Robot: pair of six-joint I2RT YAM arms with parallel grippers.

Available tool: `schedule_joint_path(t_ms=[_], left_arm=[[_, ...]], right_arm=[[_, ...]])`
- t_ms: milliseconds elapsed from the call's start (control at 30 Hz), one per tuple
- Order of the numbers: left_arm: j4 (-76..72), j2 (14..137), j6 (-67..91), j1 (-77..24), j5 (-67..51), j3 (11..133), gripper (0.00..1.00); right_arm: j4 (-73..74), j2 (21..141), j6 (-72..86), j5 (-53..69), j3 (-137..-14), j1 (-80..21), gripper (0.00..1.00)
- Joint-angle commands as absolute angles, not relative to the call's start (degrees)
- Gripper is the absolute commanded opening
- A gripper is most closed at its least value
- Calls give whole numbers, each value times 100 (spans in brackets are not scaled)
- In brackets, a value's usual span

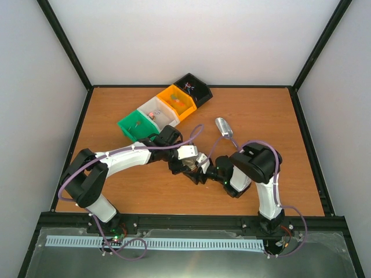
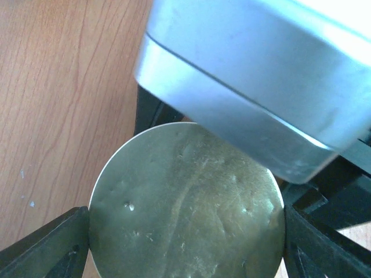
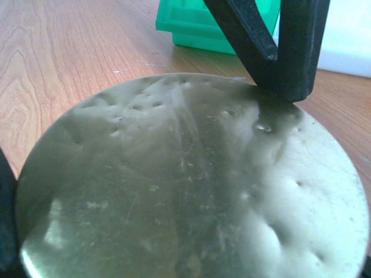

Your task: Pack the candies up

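Note:
A round gold lid [image 2: 185,208] hangs above the table where the two arms meet. My left gripper [image 2: 185,237] is shut on it, a black finger [image 2: 52,243] pressing each side of its rim. My right gripper [image 3: 185,231] spans the same lid [image 3: 191,185] from the opposite side, with the rim against its fingers. One left finger [image 3: 284,63] rests on the lid's far edge in the right wrist view. The candies [image 1: 152,114] lie as small wrapped sweets in the bins at the back. In the top view both grippers [image 1: 196,168] sit close together.
Green [image 1: 134,128], white [image 1: 162,106], orange [image 1: 181,110] and black [image 1: 200,87] bins stand in a diagonal row at the back. A shiny metal scoop [image 1: 224,127] lies right of them. The right arm's silver wrist housing [image 2: 261,87] hangs just over the lid.

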State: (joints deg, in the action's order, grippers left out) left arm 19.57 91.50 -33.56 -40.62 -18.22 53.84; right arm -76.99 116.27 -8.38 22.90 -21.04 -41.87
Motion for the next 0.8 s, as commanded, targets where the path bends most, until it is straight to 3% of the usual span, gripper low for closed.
schedule_joint_path(t_ms=[0, 133, 367, 433, 567, 767], left_arm=[[2444, 9338, -3442, -4060, -1735, 5309, 59], [3032, 9389, -4393, -4061, -1871, 5340, 59], [4086, 9419, -6170, -4060, -2478, 5482, 60], [4048, 9478, -6033, -4061, -2520, 5552, 60], [3168, 9513, -4903, -4061, -1861, 5375, 60], [2345, 9411, -3605, -4060, -1153, 5204, 61]], right_arm=[[-8208, 11869, -1030, 2427, -1960, -4283, 74], [-8329, 11776, -1085, 3235, -1878, -4168, 59], [-8437, 11823, -1383, 4838, -1864, -4053, 52], [-8469, 11811, -1343, 4765, -1902, -4001, 60], [-8369, 11570, -1215, 3921, -1805, -3960, 97], [-8615, 11623, -900, 2508, -1693, -3997, 100]])
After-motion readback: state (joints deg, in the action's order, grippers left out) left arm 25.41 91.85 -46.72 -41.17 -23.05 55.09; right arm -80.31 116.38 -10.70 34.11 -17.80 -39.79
